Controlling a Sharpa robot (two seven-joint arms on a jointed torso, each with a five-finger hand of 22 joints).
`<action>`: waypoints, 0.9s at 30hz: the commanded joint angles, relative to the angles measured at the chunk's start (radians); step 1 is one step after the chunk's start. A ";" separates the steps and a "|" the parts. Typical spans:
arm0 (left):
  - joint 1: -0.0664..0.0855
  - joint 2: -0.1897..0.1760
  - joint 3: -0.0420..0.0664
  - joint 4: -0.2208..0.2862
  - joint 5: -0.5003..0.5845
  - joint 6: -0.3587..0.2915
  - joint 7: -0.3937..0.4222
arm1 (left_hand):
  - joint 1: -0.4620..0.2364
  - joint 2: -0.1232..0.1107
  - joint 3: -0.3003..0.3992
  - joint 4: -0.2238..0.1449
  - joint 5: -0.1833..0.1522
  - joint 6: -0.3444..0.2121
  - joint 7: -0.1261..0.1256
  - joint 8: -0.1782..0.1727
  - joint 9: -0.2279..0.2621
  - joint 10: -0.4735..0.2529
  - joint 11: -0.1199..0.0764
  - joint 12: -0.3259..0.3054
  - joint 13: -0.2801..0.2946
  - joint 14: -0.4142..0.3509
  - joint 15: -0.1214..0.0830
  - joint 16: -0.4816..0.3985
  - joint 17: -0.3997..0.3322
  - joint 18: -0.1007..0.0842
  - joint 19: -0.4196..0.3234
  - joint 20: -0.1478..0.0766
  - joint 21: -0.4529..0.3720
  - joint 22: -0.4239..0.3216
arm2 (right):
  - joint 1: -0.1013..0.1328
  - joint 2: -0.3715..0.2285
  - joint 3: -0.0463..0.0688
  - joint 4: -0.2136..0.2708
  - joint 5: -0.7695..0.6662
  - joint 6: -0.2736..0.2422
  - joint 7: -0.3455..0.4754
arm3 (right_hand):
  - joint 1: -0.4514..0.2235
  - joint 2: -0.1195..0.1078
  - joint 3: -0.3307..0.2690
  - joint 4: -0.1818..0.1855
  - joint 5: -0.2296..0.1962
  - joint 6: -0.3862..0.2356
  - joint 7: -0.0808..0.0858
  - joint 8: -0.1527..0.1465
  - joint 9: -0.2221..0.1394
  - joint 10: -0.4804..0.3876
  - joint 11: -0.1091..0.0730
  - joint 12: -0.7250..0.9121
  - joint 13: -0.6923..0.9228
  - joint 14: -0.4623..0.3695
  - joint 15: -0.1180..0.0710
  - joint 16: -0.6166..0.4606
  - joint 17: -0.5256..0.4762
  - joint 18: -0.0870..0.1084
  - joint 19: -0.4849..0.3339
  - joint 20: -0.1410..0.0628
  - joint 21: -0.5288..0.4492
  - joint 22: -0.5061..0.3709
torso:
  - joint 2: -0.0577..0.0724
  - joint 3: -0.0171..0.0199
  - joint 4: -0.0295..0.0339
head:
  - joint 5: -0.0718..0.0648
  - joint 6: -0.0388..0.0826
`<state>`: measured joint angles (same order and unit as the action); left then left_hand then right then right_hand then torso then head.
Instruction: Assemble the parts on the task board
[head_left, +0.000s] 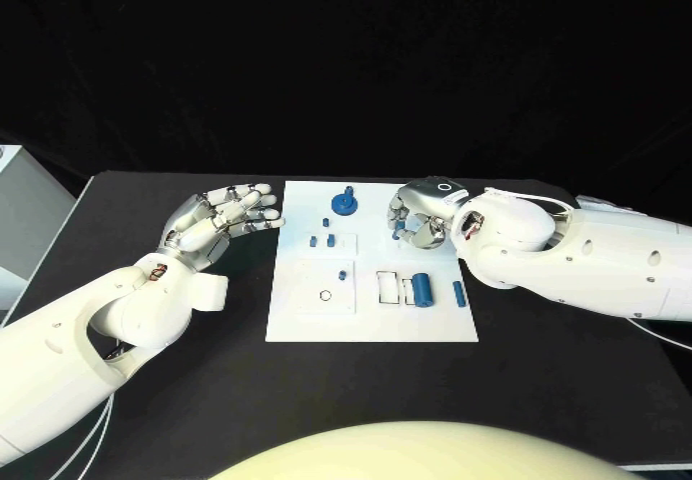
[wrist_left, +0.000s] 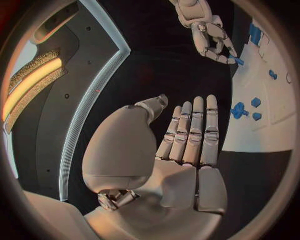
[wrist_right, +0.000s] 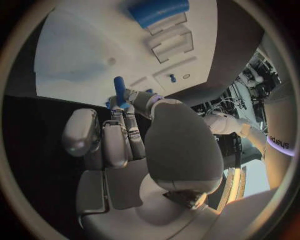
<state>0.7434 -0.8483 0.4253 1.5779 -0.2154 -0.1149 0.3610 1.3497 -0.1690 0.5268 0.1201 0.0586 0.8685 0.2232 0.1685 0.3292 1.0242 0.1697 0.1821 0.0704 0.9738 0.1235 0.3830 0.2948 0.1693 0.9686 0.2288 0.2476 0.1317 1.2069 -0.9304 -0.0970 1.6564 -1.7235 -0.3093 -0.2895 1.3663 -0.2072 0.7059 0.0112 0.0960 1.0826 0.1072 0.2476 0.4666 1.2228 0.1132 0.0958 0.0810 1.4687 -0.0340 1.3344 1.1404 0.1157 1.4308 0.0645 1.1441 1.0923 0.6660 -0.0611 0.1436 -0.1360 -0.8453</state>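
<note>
The white task board (head_left: 372, 325) lies in the middle of the table. My right hand (head_left: 420, 214) hovers over the board's far right corner and pinches a small blue peg (head_left: 400, 229) in its fingertips; the peg (wrist_right: 119, 86) stands out clearly in the right wrist view. My left hand (head_left: 224, 222) is open beside the board's left edge, fingers straight and holding nothing. A blue round part with a post (head_left: 343, 203) stands at the far edge. A blue cylinder (head_left: 421, 288) lies beside a rectangular slot (head_left: 387, 287). Another blue peg (head_left: 459, 292) lies near the right edge.
Small blue pieces (head_left: 325, 240) lie left of the board's centre, one more (head_left: 343, 272) below them. A round hole (head_left: 326, 295) sits in the near left part. A pale box (head_left: 22, 220) stands at the table's left edge. Black table surrounds the board.
</note>
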 joint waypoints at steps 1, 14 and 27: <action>-0.001 0.004 0.001 0.000 0.001 0.016 0.006 | 0.003 0.010 -0.005 0.002 -0.004 -0.005 0.014 0.004 -0.001 -0.004 0.006 0.002 0.001 0.005 0.001 -0.006 0.001 0.012 0.005 0.000 -0.004 -0.001 | 0.010 -0.012 0.006 0.049 0.016 -0.012 -0.006 | 0.019 0.024 0.005 0.000 -0.003 0.008 0.002 0.003 0.001 0.080 -0.072 0.017 0.034 0.024 -0.006 0.004 0.002 -0.017 0.003 -0.006 0.005 0.003 | 0.000 0.0008 0.0011 | 0.000 0.001; 0.000 0.011 0.001 0.006 0.002 0.013 0.004 | 0.002 0.011 -0.006 0.003 -0.004 -0.005 0.014 0.005 -0.001 -0.004 0.006 0.002 0.001 0.005 0.001 -0.006 0.002 0.012 0.006 0.000 -0.005 -0.001 | -0.005 0.079 -0.007 0.116 -0.001 -0.003 0.012 | 0.020 0.024 0.007 -0.002 -0.003 0.007 0.003 0.003 0.002 0.080 -0.072 0.017 0.034 0.024 -0.006 0.003 -0.001 -0.016 0.003 -0.006 0.003 0.001 | -0.001 0.0031 -0.0025 | 0.016 -0.002; -0.001 0.014 0.001 0.010 0.003 0.017 0.005 | 0.001 0.012 -0.006 0.004 -0.004 -0.006 0.014 0.005 -0.001 -0.004 0.006 0.002 0.001 0.005 0.001 -0.007 0.002 0.012 0.006 0.000 -0.006 -0.002 | -0.091 0.189 -0.018 0.066 -0.070 -0.017 0.030 | 0.021 0.023 0.011 -0.005 0.001 0.005 0.004 0.002 0.002 0.079 -0.071 0.014 0.035 0.024 -0.006 0.003 -0.001 -0.016 0.002 -0.007 0.002 0.000 | 0.000 0.0002 -0.0013 | 0.028 -0.011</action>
<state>0.7432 -0.8363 0.4256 1.5843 -0.2150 -0.1149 0.3597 1.3497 -0.1690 0.5241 0.1228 0.0586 0.8685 0.2232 0.1681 0.3294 1.0242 0.1697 0.1821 0.0702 0.9738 0.1235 0.3830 0.2964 0.1693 0.9685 0.2288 0.2475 0.1307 1.1203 -0.7448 -0.1150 1.7287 -1.7475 -0.3168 -0.2744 1.3665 -0.2073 0.7097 0.0069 0.0932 1.0826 0.1071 0.2476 0.4675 1.2220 0.1125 0.0958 0.0810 1.4689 -0.0336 1.3344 1.1396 0.1157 1.4307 0.0646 1.1440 1.0937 0.6657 -0.0604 0.1436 -0.1119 -0.8536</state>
